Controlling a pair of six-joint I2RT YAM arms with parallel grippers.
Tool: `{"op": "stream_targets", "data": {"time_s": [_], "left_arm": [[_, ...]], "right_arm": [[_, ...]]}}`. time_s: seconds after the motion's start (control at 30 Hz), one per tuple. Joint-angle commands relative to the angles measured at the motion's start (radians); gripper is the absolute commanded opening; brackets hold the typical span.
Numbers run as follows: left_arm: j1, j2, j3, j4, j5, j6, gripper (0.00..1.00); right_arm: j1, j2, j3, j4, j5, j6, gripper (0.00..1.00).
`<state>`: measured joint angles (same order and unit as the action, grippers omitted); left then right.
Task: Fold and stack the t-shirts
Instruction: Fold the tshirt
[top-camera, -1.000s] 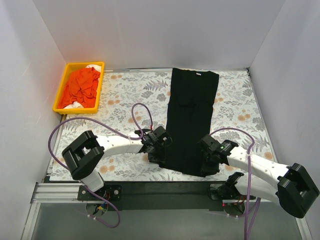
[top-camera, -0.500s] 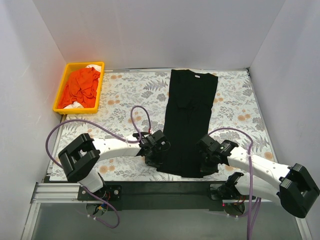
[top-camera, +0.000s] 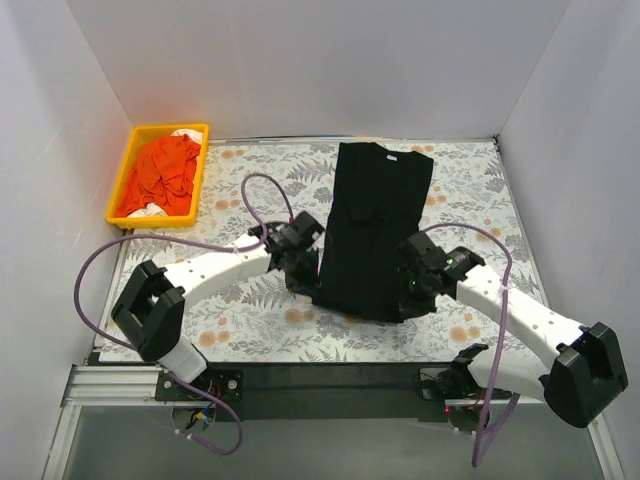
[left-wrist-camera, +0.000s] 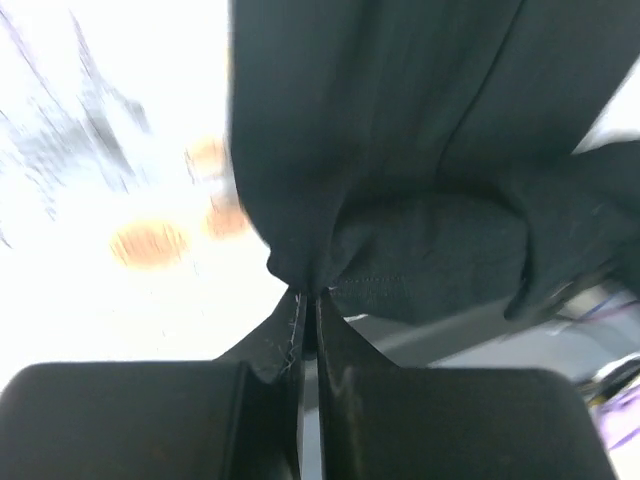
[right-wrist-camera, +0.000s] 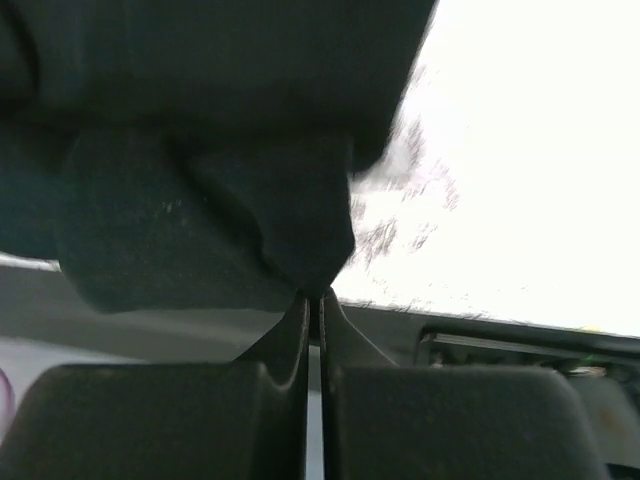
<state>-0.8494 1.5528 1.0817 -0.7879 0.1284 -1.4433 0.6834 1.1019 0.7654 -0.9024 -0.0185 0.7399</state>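
- A table with a leaf-and-flower patterned cover is lying in front of me, with plain white walls standing on its left, far and right sides.
- A black t-shirt is lying in the middle of the table as a long narrow strip, running from near to far. Its collar and white neck label are sitting at the far end.
- My left gripper is pinching the near left corner of the t-shirt. In the left wrist view my fingers are pressing together on a bunched fold of the black cloth, with a stitched hem showing just above the tips.
- My right gripper is clamping the near right corner. In the right wrist view the fingers are closing tightly on a point of the dark fabric at the tips.
- Both of my arms are reaching inward from the near edge, one on each side of the strip.
- Both wrist views are showing blur in the table pattern.
- A yellow tray is sitting at the far left corner, well apart from the t-shirt, and is holding a heap of orange cloth.
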Motion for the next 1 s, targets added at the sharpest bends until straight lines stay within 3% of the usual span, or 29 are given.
{"op": "stream_targets", "data": {"time_s": [0.0,0.33,0.57,0.97], "left_arm": [[0.127,0.065,0.169,-0.005,0.004,0.124,0.00],[0.279,0.420,0.590,0.071,-0.013,0.233,0.00],[0.302,0.572,0.734,0.153,-0.059,0.248,0.00],[0.302,0.635,0.686,0.302,-0.096,0.228,0.00]], "right_arm": [[-0.128,0.058,0.133,-0.020,0.104,-0.154,0.01],[-0.343,0.356,0.420,0.108,0.180,-0.379,0.01],[-0.390,0.490,0.495,0.174,0.206,-0.404,0.01],[-0.443,0.587,0.486,0.280,0.218,-0.436,0.01]]}}
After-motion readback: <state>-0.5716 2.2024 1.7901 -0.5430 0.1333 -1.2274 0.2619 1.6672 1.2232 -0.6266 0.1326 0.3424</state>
